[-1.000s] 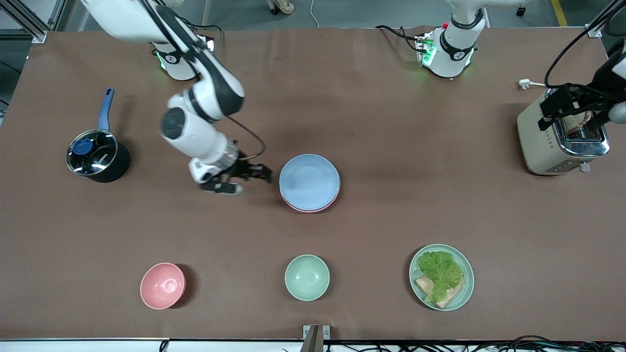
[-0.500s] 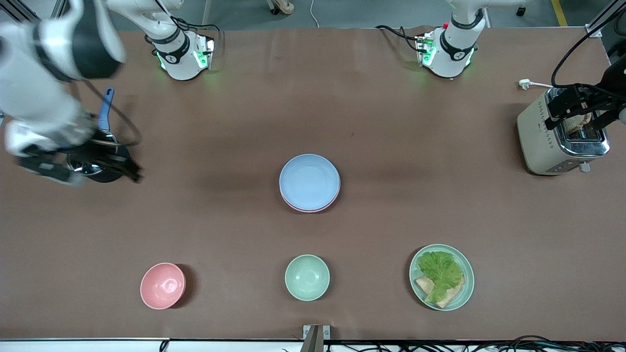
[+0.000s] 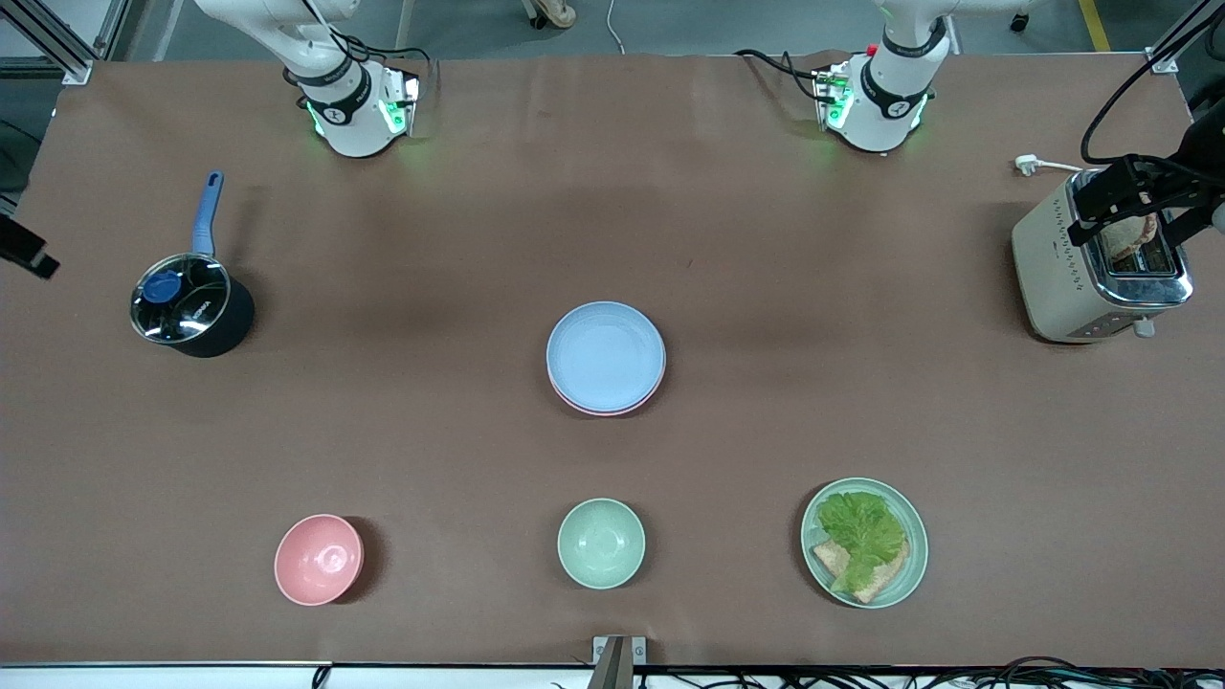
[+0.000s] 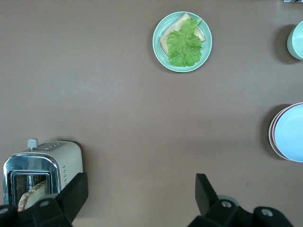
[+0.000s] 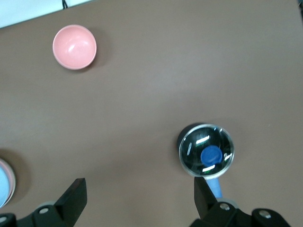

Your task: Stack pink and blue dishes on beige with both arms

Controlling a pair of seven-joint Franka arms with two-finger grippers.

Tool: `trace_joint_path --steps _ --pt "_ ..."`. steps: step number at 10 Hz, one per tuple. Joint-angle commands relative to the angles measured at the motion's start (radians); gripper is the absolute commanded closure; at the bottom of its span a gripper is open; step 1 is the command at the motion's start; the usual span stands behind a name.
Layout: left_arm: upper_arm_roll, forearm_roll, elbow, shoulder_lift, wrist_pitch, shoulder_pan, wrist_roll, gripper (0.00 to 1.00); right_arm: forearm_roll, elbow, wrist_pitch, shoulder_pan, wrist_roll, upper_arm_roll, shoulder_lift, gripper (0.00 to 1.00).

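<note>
Two plates sit stacked in the middle of the front view: the blue plate (image 3: 605, 354) lies on the pink plate (image 3: 599, 411), of which only a thin rim shows beneath. Whether the beige plate is under them cannot be told.

A second ago the right arm reached down just beside that stack; half a second ago it had swung over the pot (image 3: 189, 311). Now it has drawn away, and only a dark bit of the right gripper (image 3: 21, 251) shows at the frame's edge, at the right arm's end of the table. In its wrist view the right gripper (image 5: 137, 201) hangs high with fingers wide apart and nothing between them, the lidded pot below one finger. The stack has not moved.

The left gripper (image 3: 1134, 196) stays over the toaster (image 3: 1062, 277), its fingers (image 4: 75, 191) spread apart and empty; it has shifted only slightly.

Along the lower part of the front view stand a pink bowl (image 3: 319, 559), a green bowl (image 3: 601, 543) and a green plate (image 3: 921, 536) holding lettuce on toast, all well apart from the stack. Nothing stands against the stack.
</note>
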Motion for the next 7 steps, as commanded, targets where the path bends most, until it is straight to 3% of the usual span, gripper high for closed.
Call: trace_joint_path --steps 1,7 --pt "0.005 0.004 -0.04 -0.012 -0.014 0.002 0.005 0.0 0.016 0.018 -0.028 -0.02 -0.011 0.024 0.005 0.0" --pt "0.002 0.006 -0.042 -0.011 -0.029 0.0 0.005 0.0 0.016 0.018 -0.042 -0.017 -0.044 0.026 0.007 0.0"
